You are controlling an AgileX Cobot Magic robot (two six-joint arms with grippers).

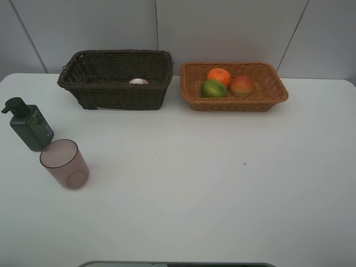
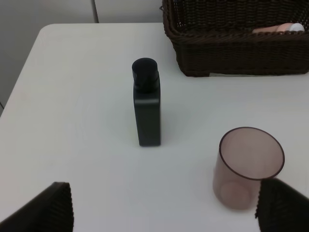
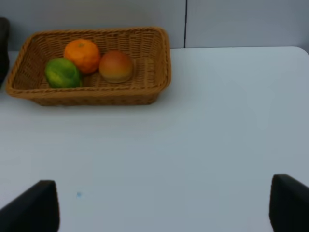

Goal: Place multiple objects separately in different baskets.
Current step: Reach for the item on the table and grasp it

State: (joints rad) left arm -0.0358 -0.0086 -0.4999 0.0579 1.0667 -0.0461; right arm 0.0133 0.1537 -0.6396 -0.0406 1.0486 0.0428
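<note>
Well, pump bottle (image 1: 30,127) label (image 1: 40,126) illegible.

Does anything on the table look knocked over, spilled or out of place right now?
Nothing spilled or damaged. The pump bottle and cup stand upright on the table, outside the baskets. The pink bottle lies on its side in the dark basket; the three fruits sit in the tan basket.

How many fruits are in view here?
3, all in the orange-tan basket: orange at back, green fruit front-left, red-yellow fruit right. The dark basket could hide more.
</note>
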